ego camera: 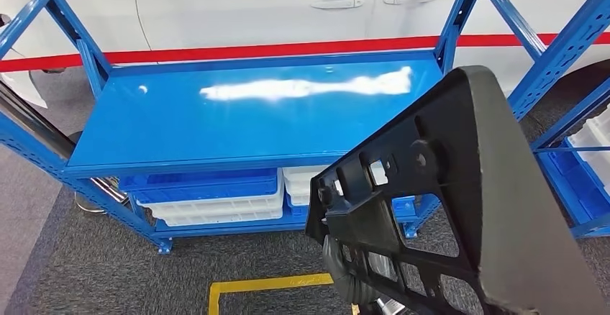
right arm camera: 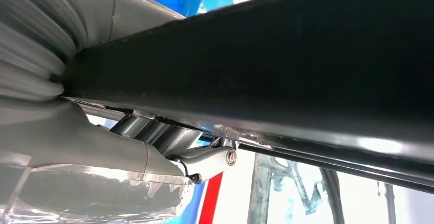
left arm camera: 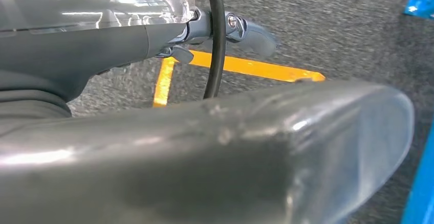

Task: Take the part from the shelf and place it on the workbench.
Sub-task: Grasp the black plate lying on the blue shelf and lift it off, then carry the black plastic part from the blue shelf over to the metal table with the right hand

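Short of the blue counter (ego camera: 237, 124), the right hand (right arm camera: 128, 155) grips the black ribbed part (ego camera: 431, 207), long axis tilted toward it; left hand (left arm camera: 102, 40) holds the part too.

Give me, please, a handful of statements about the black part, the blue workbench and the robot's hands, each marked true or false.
1. The black part lies flat on the blue workbench. False: it is held up in front of the workbench, off its top.
2. The right hand grips the part. True, as the right wrist view shows.
3. White bins sit on the level under the workbench top. True.
4. The left hand holds a white bin. False: it hangs over grey carpet with a yellow floor line.
5. A red stripe runs behind the workbench. True.
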